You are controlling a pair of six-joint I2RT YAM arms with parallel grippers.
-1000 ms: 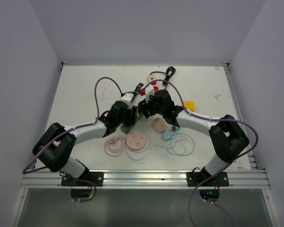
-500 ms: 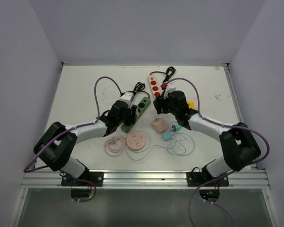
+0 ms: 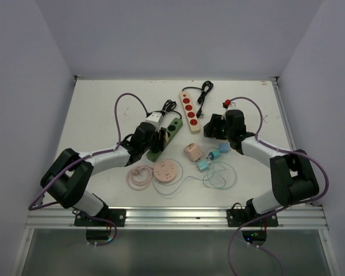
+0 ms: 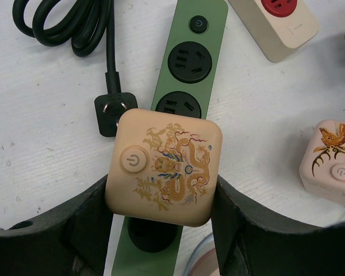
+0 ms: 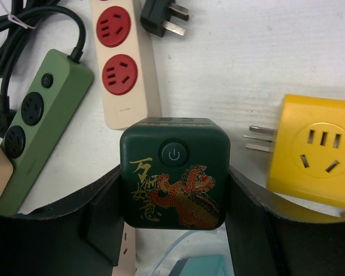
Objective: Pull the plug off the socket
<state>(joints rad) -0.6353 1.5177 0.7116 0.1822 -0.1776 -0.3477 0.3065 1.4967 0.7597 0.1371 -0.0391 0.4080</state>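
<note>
**Left gripper** (image 4: pixel 161 198): closed on the beige cube plug (image 4: pixel 164 164), one finger pressed to each side. The cube has a gold dragon print and a power button, and sits on the green power strip (image 4: pixel 187 69), covering part of it.
**Right gripper** (image 5: pixel 173 198): closed on a dark green cube plug (image 5: pixel 172 149) with a red-and-gold dragon. The cube is well apart from the green strip; whether it touches the table cannot be told.

**Beside the left gripper:** black cord coil (image 4: pixel 63 23); flat black plug (image 4: pixel 112 112) just left of the strip; pink cube with deer print (image 4: pixel 333 161) to the right.
**Beside the right gripper:** cream strip with red sockets (image 5: pixel 118 63); loose black three-pin plug (image 5: pixel 164 14); yellow cube adapter (image 5: pixel 319 152), pins pointing left.
**Nearer the bases:** round pink disc (image 3: pixel 165 172); coiled pink cable (image 3: pixel 140 175); two small blue cubes (image 3: pixel 203 165); thin looped wire (image 3: pixel 221 178).

**Surface:** white table (image 3: pixel 103 109), scuffed, with a metal rail (image 3: pixel 172 215) along the near edge. Pale lilac walls stand on three sides.

**Views:** only the wrist cameras show the prints and the finger contact. The yellow adapter appears in the right wrist view alone. The top view alone shows both arms and the full layout.
</note>
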